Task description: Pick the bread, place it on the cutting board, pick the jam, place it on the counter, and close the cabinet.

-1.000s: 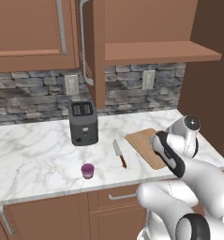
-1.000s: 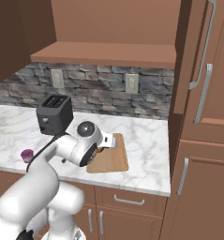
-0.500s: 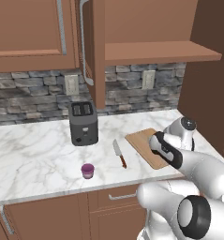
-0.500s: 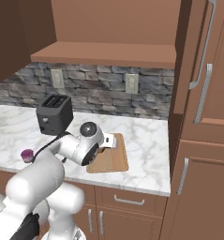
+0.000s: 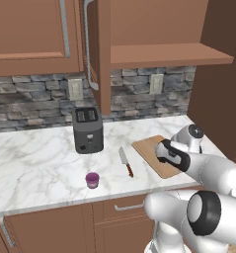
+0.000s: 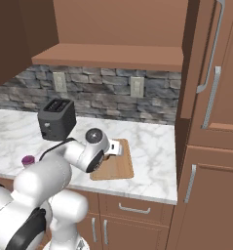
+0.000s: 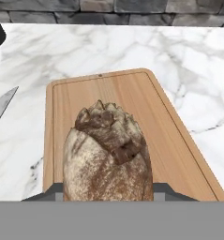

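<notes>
Since the earlier frames the arm's elbow has swung toward the cameras while the hand has stayed over the cutting board [image 7: 169,136]; the things on the counter [image 5: 35,158] lie as before. Nearest, in the hand view, the bread [image 7: 108,157], a dark-brown crusty loaf with tan mottling, sits between the finger tips; the gripper [image 7: 108,190] is clamped on it, its tips hidden at the loaf's flanks. Beneath the bread lies the light wooden cutting board, whether touching or just above cannot be told. To the board's left on the marble lies a knife [image 5: 125,162], its blade pointing toward the wall. Further left, near the counter's front edge, stands the jam [image 5: 92,180], a small purple jar, well apart from the board. Behind it a dark toaster [image 5: 87,129] stands before the stone backsplash. Above, the cabinet [image 5: 30,34] has two doors [image 5: 96,49] swung open, edge-on, beside a wooden shelf [image 5: 169,54].
</notes>
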